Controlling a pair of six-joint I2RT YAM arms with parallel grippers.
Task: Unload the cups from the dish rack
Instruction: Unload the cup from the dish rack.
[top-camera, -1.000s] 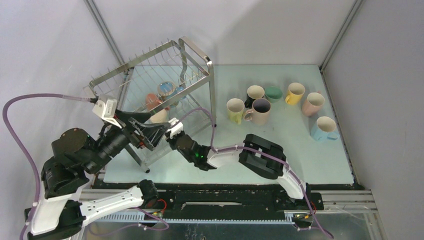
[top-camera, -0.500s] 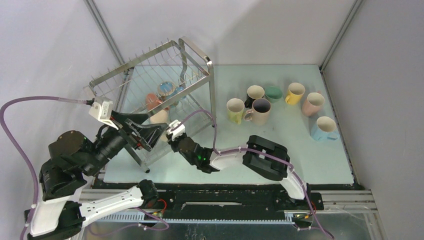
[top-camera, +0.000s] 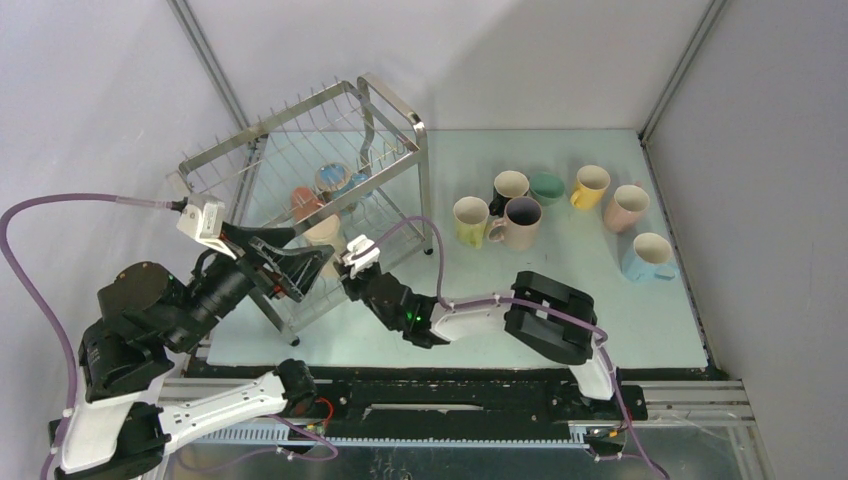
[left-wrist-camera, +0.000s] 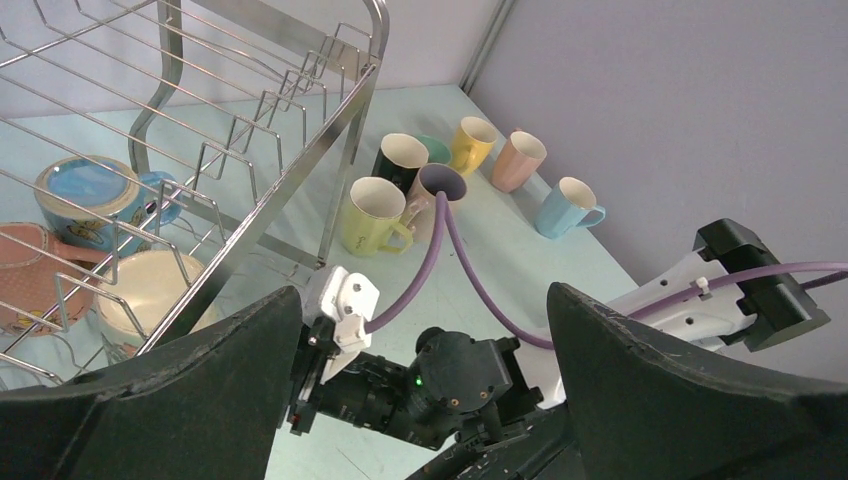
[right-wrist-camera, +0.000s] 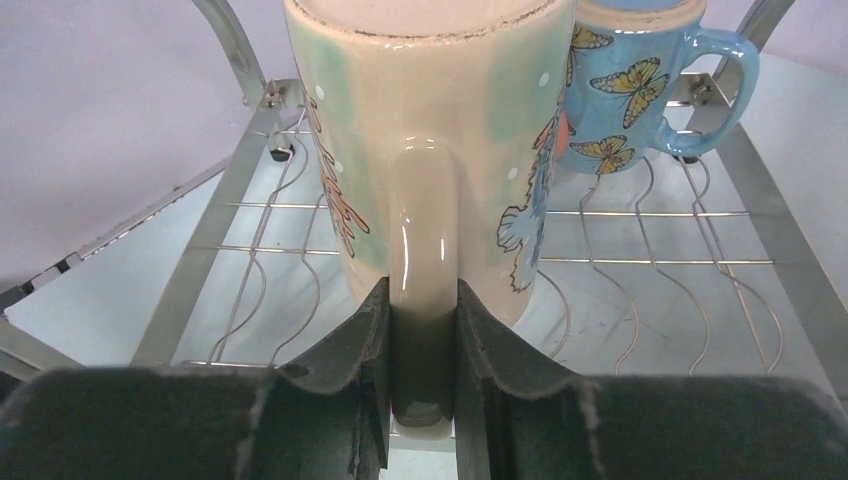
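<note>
The dish rack (top-camera: 300, 150) stands at the back left. Its lower tier holds an orange-red mug (top-camera: 305, 200) and a light blue butterfly mug (top-camera: 332, 180); a beige mug is lifted off it. My right gripper (right-wrist-camera: 423, 340) reaches into the rack and is shut on the beige mug's handle (right-wrist-camera: 424, 240). The blue mug (right-wrist-camera: 640, 80) stands just behind the beige mug (right-wrist-camera: 430, 120). My left gripper (top-camera: 298, 264) hovers open and empty at the rack's front edge, over my right wrist (left-wrist-camera: 440, 375). All three of these mugs show in the left wrist view, the beige one (left-wrist-camera: 150, 290) nearest.
Several mugs stand on the table right of the rack: lime (top-camera: 469, 220), black (top-camera: 510, 187), beige-pink (top-camera: 520, 222), green (top-camera: 547, 187), yellow (top-camera: 590, 186), pink (top-camera: 626, 208) and light blue (top-camera: 650, 256). The rack's steel post (top-camera: 424, 190) is close to my right arm.
My right arm has shifted a little to the right, still gripping the beige mug's handle. My left gripper drew back slightly to the left.
</note>
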